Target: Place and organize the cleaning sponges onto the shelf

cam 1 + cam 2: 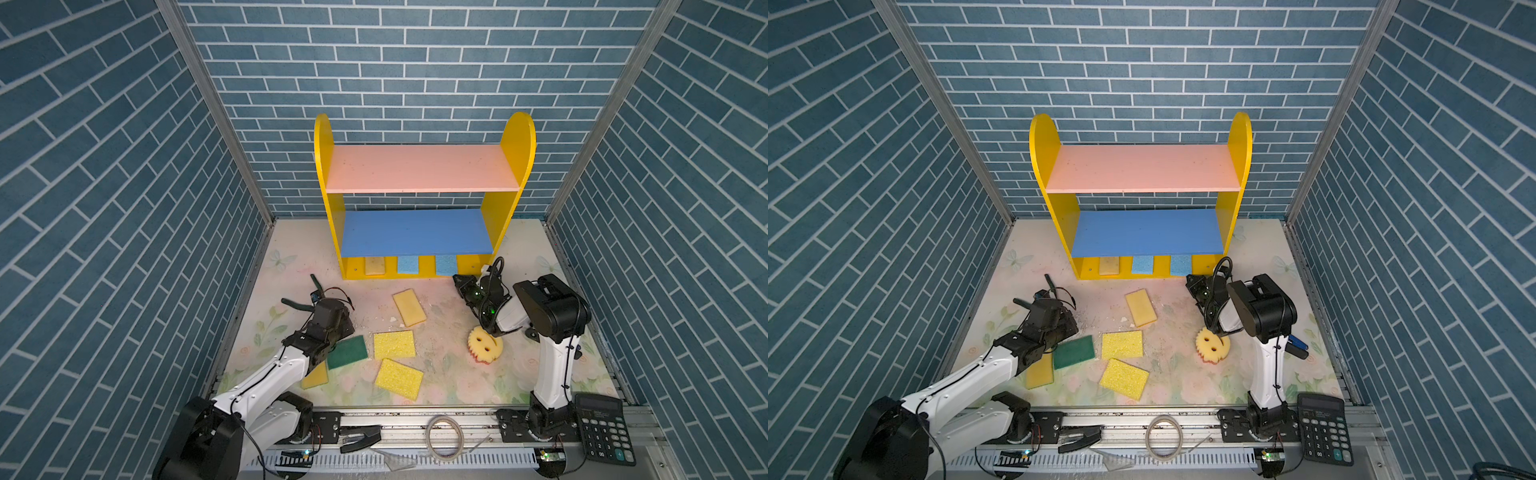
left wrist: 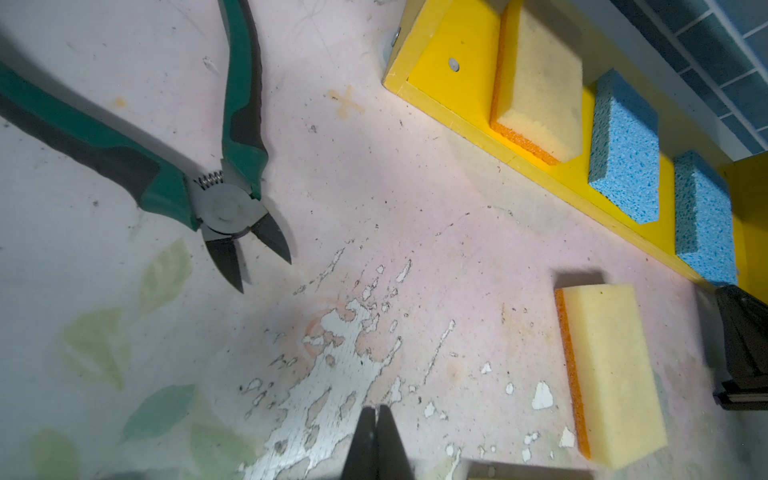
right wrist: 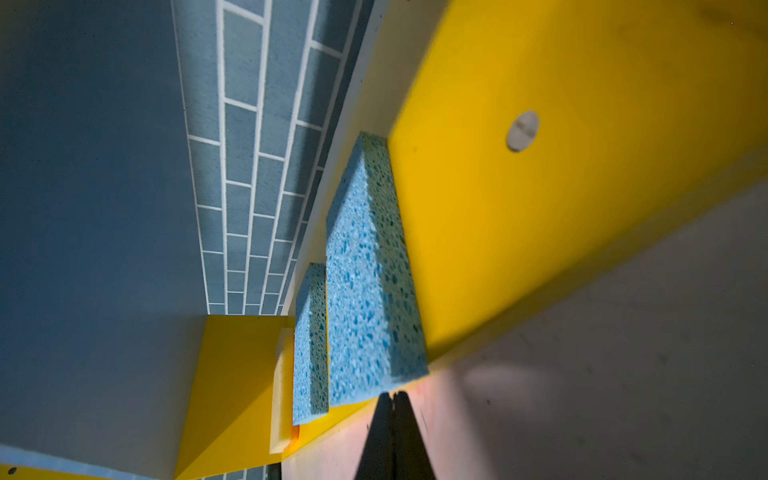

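OP: Floral tabletop [image 1: 457, 374], blue brick walls on three sides. Status, front to back?

TECH: Front: calculator [image 1: 604, 432], not task. Then six loose: two flat yellow sponges [image 1: 399, 379] [image 1: 394, 345], green-topped sponge [image 1: 348, 351], half-hidden yellow sponge [image 1: 316, 377] under L arm, smiley sponge [image 1: 484, 345] by R arm, loose tan sponge [image 1: 409, 307]. Back: shelf [image 1: 509, 199]. Its base holds shelved tan sponge [image 1: 375, 266], inner blue sponge [image 1: 407, 264], end blue sponge [image 1: 445, 262]. Mid and top boards carry none.

OP: Grippers?

TECH: Left gripper [image 2: 377, 415]: jaws pressed together, nothing held, over bare tabletop, cutters [image 2: 232, 208] nearby. Right gripper [image 3: 392, 399]: jaws closed, empty, tip just beside end blue sponge; contact can't be told.

OP: Step?

TECH: Prob. between picks, three of nine shelved. Next: open jaws, descend on nearest loose sponge, place on an upper board.
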